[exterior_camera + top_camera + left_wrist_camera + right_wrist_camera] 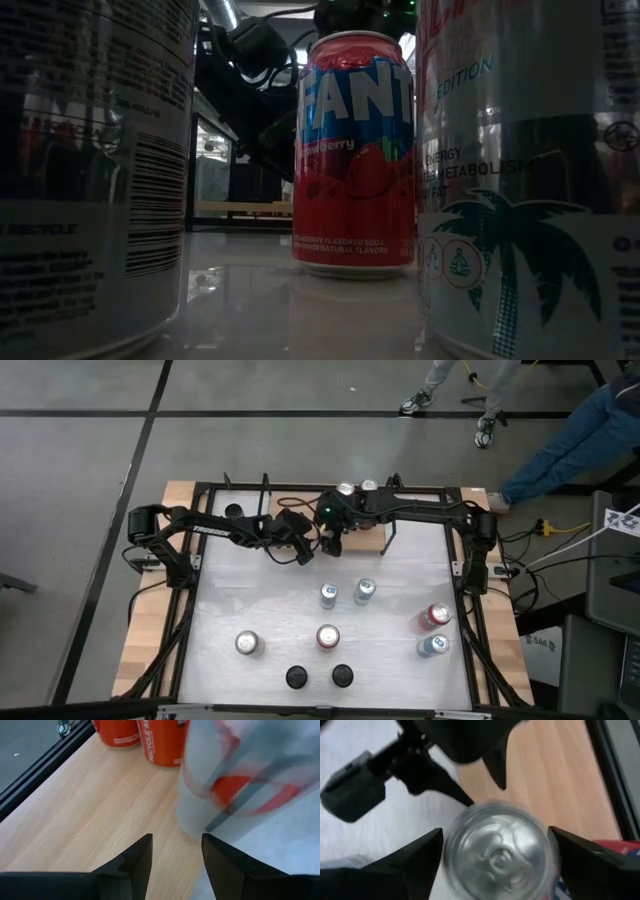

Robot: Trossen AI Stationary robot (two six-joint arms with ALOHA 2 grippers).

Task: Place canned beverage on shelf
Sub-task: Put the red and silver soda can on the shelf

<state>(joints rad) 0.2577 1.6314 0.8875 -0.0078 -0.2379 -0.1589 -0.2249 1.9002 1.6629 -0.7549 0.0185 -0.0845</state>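
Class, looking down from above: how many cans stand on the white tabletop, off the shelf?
At least 8: two mid-table, two right, two nearer the front, two dark-topped ones at the very front. Arms may hide others.

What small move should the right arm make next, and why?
Probably lift the right gripper straight up, clear of the silver-topped can. Its fingers stand wide on either side of the can, which seems to stand upright on the shelf beside two orange cans, so the placing looks done.

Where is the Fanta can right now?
In the low view the Fanta can stands upright on the white tabletop, behind and between two close-up pale cans.
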